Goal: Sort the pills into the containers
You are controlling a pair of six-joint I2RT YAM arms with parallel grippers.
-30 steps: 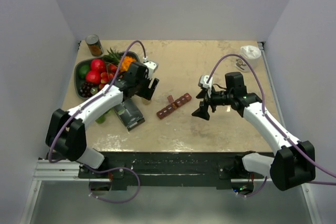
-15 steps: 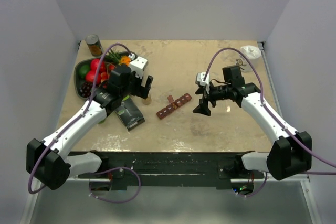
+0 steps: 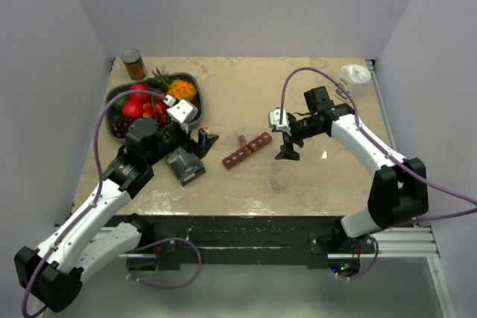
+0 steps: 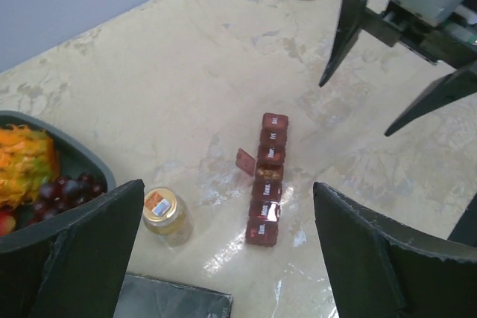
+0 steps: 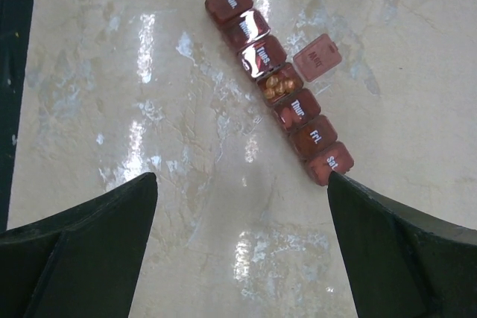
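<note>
Noting state: left jaws spread fully, nothing between them; right jaws likewise wide and empty. Both hang above the surface (image 4: 186, 72), facing each other across the containers (image 4: 267, 180). These form a dark red strip of seven day-marked compartments, at frame centre in the left wrist view and running diagonally across the upper middle of the right wrist view.

One compartment, fourth along, has its lid (image 5: 317, 57) swung out flat. Pills (image 5: 279, 85) sit in it as a small yellow-orange heap. The other six compartments are shut. More pills show through the bottle (image 4: 165, 215), upright at lower left of the left wrist view, near the fruit bowl (image 4: 86, 156) and apart from the strip. Its cap looks to be on.

Handling, judged:
- Bottle: light, rigid, smooth-walled, likely slick and easy to tip. Take it squarely across the body, below the cap.
- Strip: light, stiff plastic. It would probably skate on this glossy surface if a lid is pushed sideways, so pin one end while working the lid tabs.
- Loose pills will roll and scatter, so pour low.
</note>
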